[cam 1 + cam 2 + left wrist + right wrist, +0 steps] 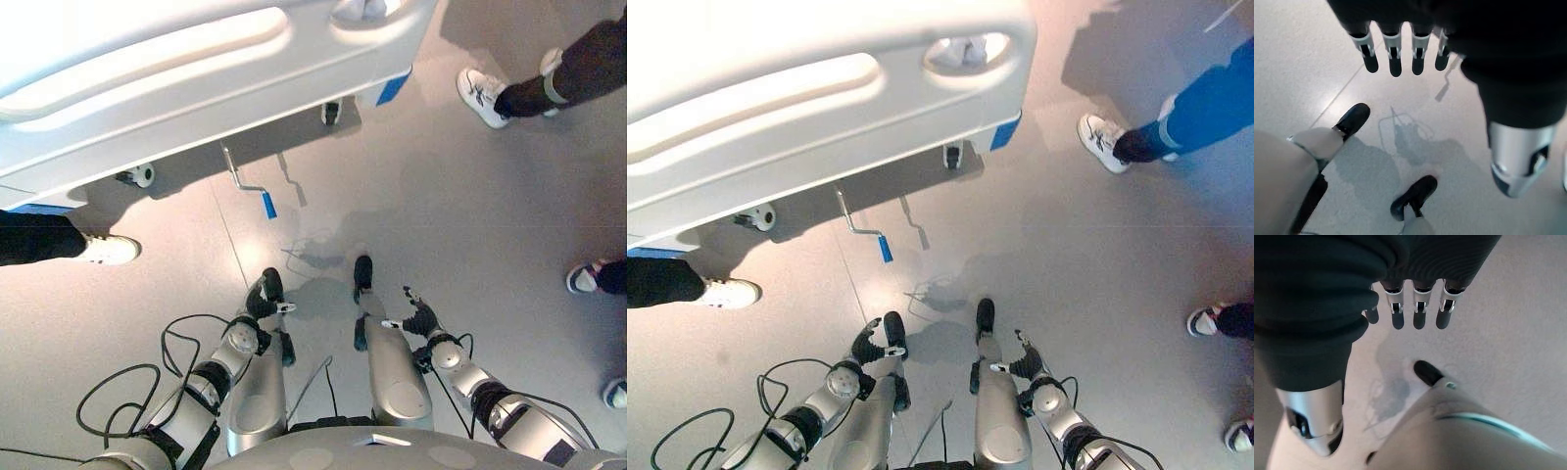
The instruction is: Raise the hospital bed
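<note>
The hospital bed (196,88) fills the far left of the scene, its white moulded end panel facing the robot, with a long recess and an oval hand-hole pressed into it; its far parts are cut off by the picture edge. From beneath the panel one crank reaches out over the grey floor (441,225). This bent metal crank (245,181) ends in a blue grip (267,205). Its shadow falls on the floor, just beside it. Two bed castors show under the frame: one castor (140,176) to the left and another castor (331,113) further right, partly hidden by the panel. Blue trim (394,88) marks the bed's right corner.

Both robot hands hang low, well apart from the crank and touching nothing. The left hand (263,305) is down at the lower left of centre; in its wrist view the fingers (1395,63) hang straight in a row, slightly spread, with bare floor and the crank's shadow faint beyond them. The right hand (419,315) is down at the lower right of centre; in its wrist view the fingers (1420,316) are likewise straight and relaxed over bare floor.

People stand around the floor, all cut off. A white shoe (108,250) with a dark trouser leg is at the left, a white shoe (480,96) with a dark leg at the upper right, a dark shoe (586,278) at the right edge, and part of a shoe (615,394) lower right. How many people these belong to cannot be told.
</note>
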